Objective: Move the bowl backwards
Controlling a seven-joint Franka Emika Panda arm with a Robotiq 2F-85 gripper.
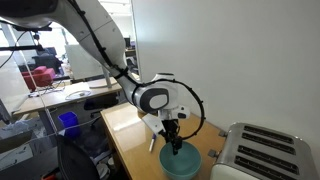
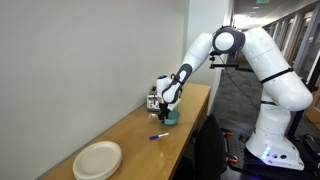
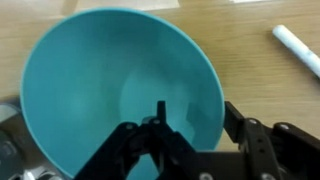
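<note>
One round smooth teal bowl; end effector straddling rim.

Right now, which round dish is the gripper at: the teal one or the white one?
The teal bowl; the gripper is right over it. The white plate lies far along the table, past the marker.

Plain teal bowl, cream plate, silver toaster

Bowl on worktop, directly under gripper. Marker just beside bowl; plate well apart. Toaster near bowl.
</note>
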